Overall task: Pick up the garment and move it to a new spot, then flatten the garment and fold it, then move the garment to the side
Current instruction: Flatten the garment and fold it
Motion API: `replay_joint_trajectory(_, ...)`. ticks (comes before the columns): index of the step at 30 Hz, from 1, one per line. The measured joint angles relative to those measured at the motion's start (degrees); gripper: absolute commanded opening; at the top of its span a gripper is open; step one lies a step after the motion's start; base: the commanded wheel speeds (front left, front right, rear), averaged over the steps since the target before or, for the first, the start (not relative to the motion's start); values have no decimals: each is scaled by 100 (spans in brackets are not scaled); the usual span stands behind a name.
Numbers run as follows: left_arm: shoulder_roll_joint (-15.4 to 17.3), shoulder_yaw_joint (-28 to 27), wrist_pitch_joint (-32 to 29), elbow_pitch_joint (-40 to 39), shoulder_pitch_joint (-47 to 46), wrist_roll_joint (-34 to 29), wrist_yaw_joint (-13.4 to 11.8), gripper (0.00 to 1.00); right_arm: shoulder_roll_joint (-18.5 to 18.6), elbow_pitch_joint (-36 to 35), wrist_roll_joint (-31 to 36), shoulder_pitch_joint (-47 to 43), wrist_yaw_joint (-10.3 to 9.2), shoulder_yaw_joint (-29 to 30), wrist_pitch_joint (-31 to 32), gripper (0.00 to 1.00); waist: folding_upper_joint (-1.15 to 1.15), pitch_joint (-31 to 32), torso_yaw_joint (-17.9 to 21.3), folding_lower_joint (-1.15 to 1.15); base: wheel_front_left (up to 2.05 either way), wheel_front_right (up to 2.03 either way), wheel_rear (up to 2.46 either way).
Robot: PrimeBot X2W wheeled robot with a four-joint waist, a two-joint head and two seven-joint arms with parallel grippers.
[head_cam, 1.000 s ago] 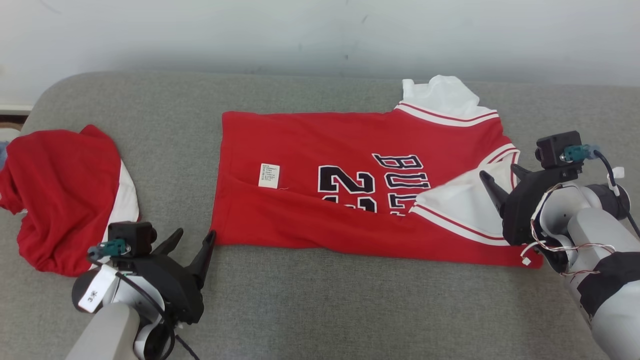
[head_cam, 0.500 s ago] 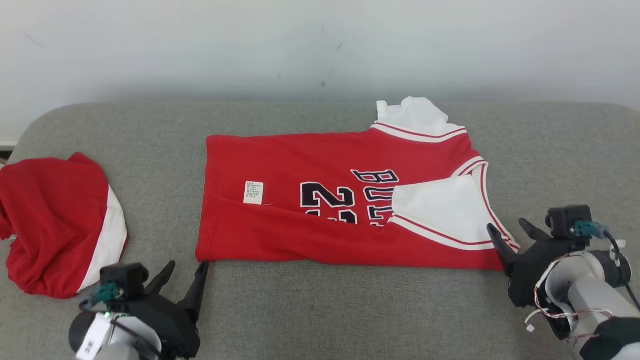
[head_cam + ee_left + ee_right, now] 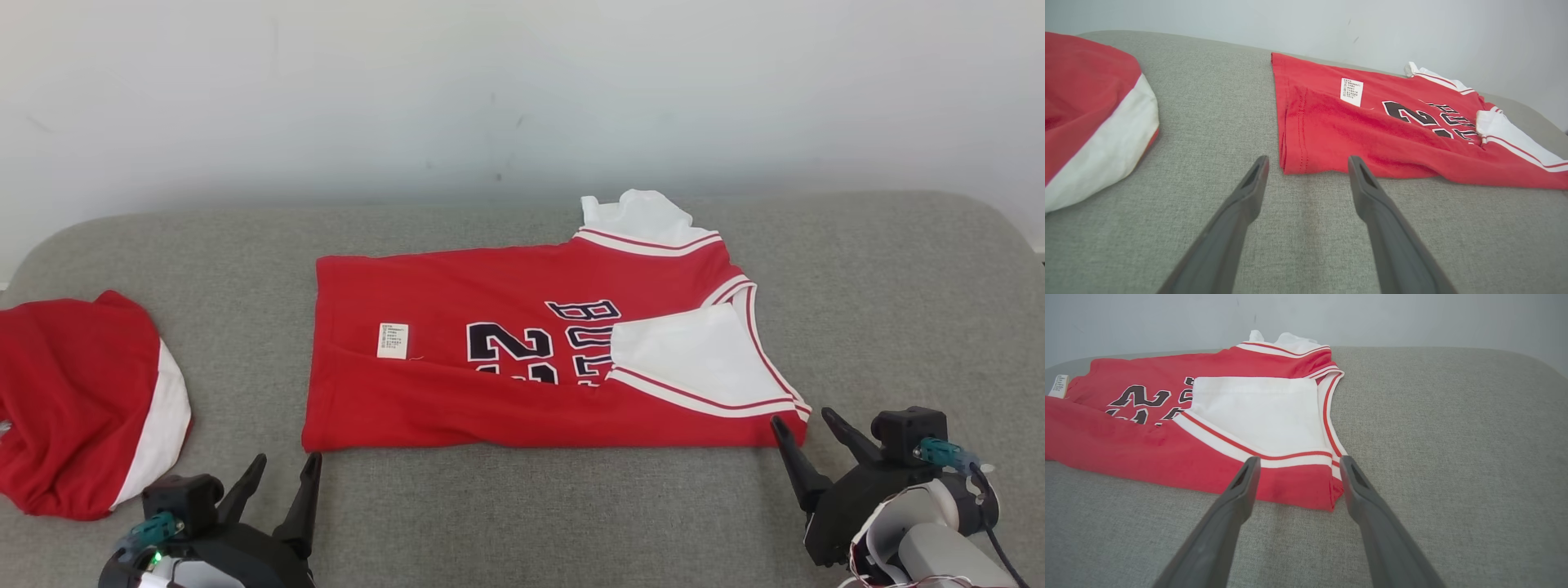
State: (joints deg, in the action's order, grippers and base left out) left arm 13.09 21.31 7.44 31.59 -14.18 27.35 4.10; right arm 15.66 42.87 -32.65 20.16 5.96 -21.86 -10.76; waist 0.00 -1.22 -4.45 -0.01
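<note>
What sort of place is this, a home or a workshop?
Hard to say; likely a plain indoor test corner: a grey cushioned surface, a bare pale wall, and a red jersey laid out.

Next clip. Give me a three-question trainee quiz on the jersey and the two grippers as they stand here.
1. Fill in: the jaws of the left gripper and the right gripper are both ___.
2. True or false: the jersey is lifted off the cushion.
3. What lies on the cushion to the left of the jersey?
A) a red-and-white garment
B) a blue towel
C) a cardboard box

Key: 1 open; 2 false; 3 A.
</note>
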Motion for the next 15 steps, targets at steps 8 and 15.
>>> replay_joint_trajectory(8, 102, 100, -85, 302, -285, -69, 52, 100, -15, -91, 202, 64, -119, -118, -37, 100, 0, -166, 122, 0, 0, 0, 0)
replay_joint_trajectory(15, 104, 129, -209, 591, -709, -67, 105, 100, -15, -158, 301, 261, -193, -204, -42, 100, 0, -412, 197, 1, 0, 0, 0)
